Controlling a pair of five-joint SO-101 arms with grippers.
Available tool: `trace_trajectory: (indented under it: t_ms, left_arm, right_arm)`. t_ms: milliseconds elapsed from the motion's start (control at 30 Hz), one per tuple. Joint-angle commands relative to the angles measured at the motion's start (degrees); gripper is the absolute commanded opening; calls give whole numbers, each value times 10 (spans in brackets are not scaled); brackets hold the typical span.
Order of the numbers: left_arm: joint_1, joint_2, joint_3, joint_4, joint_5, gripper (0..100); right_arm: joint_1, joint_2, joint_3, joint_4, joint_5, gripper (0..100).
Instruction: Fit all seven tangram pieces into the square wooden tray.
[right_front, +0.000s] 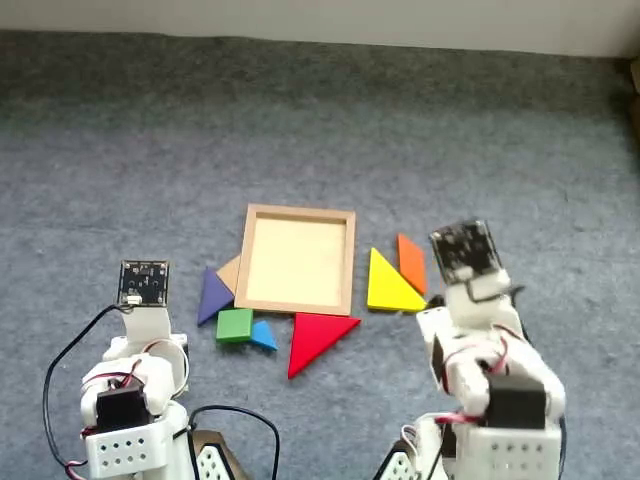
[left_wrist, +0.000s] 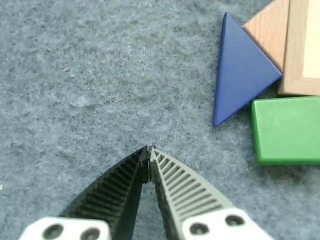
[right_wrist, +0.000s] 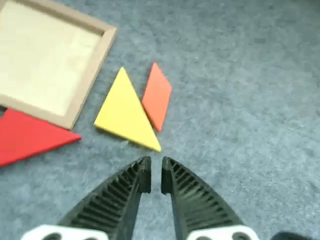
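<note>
The square wooden tray (right_front: 297, 211) lies empty mid-table. On its left are a dark blue triangle (right_front: 212, 295), a plain wood triangle (right_front: 230, 272), a green square (right_front: 235, 325) and a small light blue triangle (right_front: 263, 335). A big red triangle (right_front: 315, 338) lies in front of the tray. A yellow triangle (right_front: 388, 285) and an orange parallelogram (right_front: 411, 262) lie to its right. My left gripper (left_wrist: 149, 150) is shut and empty over bare carpet, near the blue triangle (left_wrist: 242, 70) and green square (left_wrist: 287, 130). My right gripper (right_wrist: 155, 167) is narrowly open and empty, just short of the yellow triangle (right_wrist: 125, 112).
Everything lies on grey carpet (right_front: 320, 130). The two arm bases stand at the near edge, left (right_front: 130, 400) and right (right_front: 495, 390), with cables trailing beside them. Open carpet stretches behind the tray to a pale wall.
</note>
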Motion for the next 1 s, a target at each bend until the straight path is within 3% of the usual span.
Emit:
trace_trajectory:
  t_ms: [0, 200, 533, 967]
  left_arm:
    - [-7, -17, 12, 3, -1, 34]
    - [-7, -17, 12, 3, -1, 34]
    - [-7, -17, 12, 3, -1, 34]
    - [-7, -17, 12, 3, -1, 34]
  right_arm:
    - [-65, 133, -88, 40, 4, 133]
    - [-151, 262, -108, 15, 4, 336]
    - [-220, 444, -109, -135, -30, 340]
    - [-213, 611, -110, -250, -37, 340]
